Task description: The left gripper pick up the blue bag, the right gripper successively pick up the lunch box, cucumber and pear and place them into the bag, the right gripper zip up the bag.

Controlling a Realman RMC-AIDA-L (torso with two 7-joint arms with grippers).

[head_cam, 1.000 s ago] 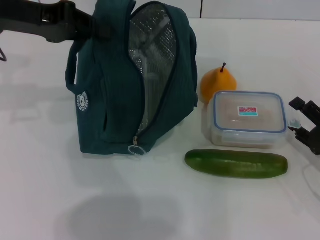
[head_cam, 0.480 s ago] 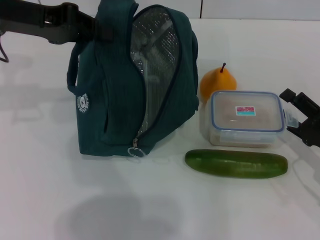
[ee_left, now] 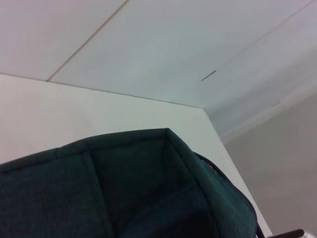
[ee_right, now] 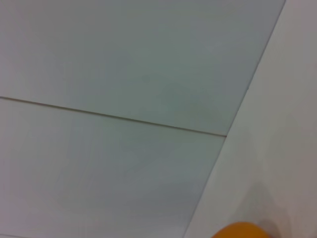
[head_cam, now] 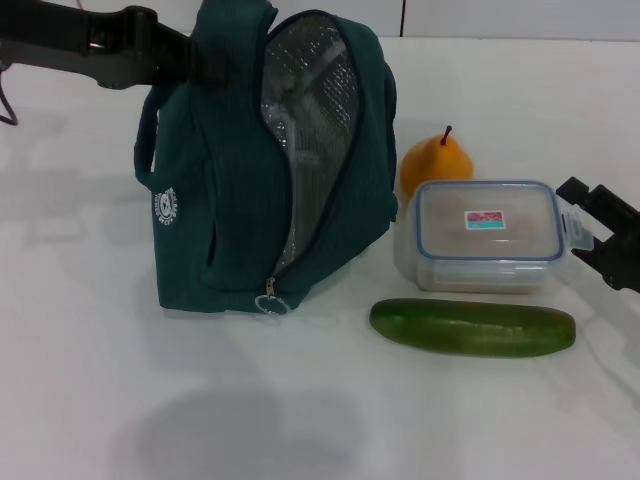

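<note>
At 3 o'clock on the white surface (head_cam: 90, 390), the right tool (head_cam: 590, 240) is touching the lunch box's (head_cam: 485, 247) right end; its fingers stand wide open. Expect a stiff, slick, light plastic box: grip across its short sides. The pear (head_cam: 436, 165) sits behind it, the cucumber (head_cam: 472, 327) in front. At 11 o'clock, the left tool (head_cam: 195, 60) holds the soft blue bag (head_cam: 225, 190) upright and unzipped; its fingertips are hidden by fabric.
</note>
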